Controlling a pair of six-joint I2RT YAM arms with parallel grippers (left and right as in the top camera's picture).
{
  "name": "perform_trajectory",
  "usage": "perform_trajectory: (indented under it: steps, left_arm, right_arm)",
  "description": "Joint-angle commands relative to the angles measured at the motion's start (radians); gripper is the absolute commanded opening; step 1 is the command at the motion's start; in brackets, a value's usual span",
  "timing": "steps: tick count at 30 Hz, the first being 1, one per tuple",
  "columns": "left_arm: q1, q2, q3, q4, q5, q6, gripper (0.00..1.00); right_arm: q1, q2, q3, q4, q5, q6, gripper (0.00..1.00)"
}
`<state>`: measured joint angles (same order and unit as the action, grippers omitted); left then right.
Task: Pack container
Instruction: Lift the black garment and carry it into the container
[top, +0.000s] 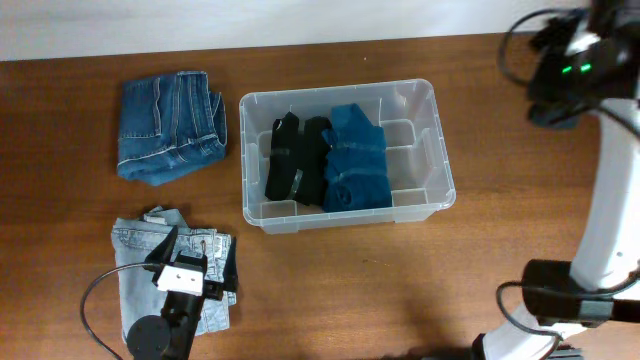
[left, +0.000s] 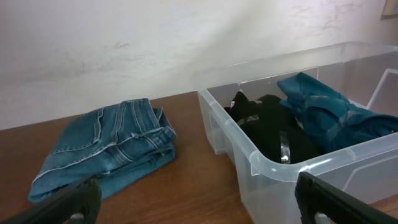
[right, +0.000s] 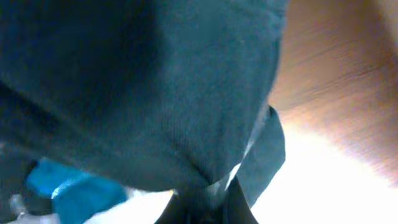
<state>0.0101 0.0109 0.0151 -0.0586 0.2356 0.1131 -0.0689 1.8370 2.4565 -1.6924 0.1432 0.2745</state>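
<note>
While the container (top: 420, 120) holds two garments (top: 297, 160) (top: 357, 157), two jeans (top: 170, 128) (top: 135, 250) (folded) lie outside.

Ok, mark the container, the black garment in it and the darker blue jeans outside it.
container (top: 300, 218): overhead view, front wall.
black garment (top: 295, 160): overhead view, middle of the bundle.
darker blue jeans (top: 170, 128): overhead view, centre of the folded stack.

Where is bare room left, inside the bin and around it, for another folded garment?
In the container, a bare strip lies between the teal garment and the right wall, and a narrower one between the black garment and the left wall. Its middle is crowded. Bare table borders its front.
</note>
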Motion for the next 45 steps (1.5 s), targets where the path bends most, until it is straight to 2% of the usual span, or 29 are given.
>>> perform_trajectory:
  steps: [1, 5, 12, 16, 23, 35, 39, 41, 45]
  left_arm:
    - [0.006, -0.006, -0.006, -0.001, 0.005, 0.016, 0.99]
    - [0.006, -0.006, -0.006, -0.001, 0.005, 0.016, 0.99]
    - [0.006, -0.006, -0.006, -0.001, 0.005, 0.016, 0.99]
    - [0.006, -0.006, -0.006, -0.001, 0.005, 0.016, 0.99]
    - [0.006, -0.006, -0.006, -0.001, 0.005, 0.016, 0.99]
    - [0.006, -0.006, -0.006, -0.001, 0.005, 0.016, 0.99]
    - [0.006, -0.006, -0.006, -0.001, 0.005, 0.016, 0.99]
    - [0.006, -0.006, -0.006, -0.001, 0.005, 0.016, 0.99]
    - [0.006, -0.006, -0.006, -0.001, 0.005, 0.016, 0.99]
  right_arm:
    - [0.120, 0.016, -0.020, -0.006, -0.028, 0.069, 0.04]
    - [0.270, 0.042, -0.064, 0.002, -0.029, 0.128, 0.04]
    - [0.412, 0.101, -0.200, 0.098, -0.028, 0.167, 0.04]
    - [0.430, 0.132, -0.312, 0.199, -0.027, 0.174, 0.04]
    - [0.428, 0.192, -0.421, 0.270, -0.027, 0.176, 0.04]
    - [0.426, 0.322, -0.444, 0.294, 0.024, 0.176, 0.06]
    - [0.425, 0.358, -0.444, 0.294, 0.034, 0.176, 0.20]
    - [0.425, 0.364, -0.444, 0.295, 0.035, 0.176, 0.37]
    - [0.426, 0.361, -0.439, 0.290, 0.090, 0.176, 0.38]
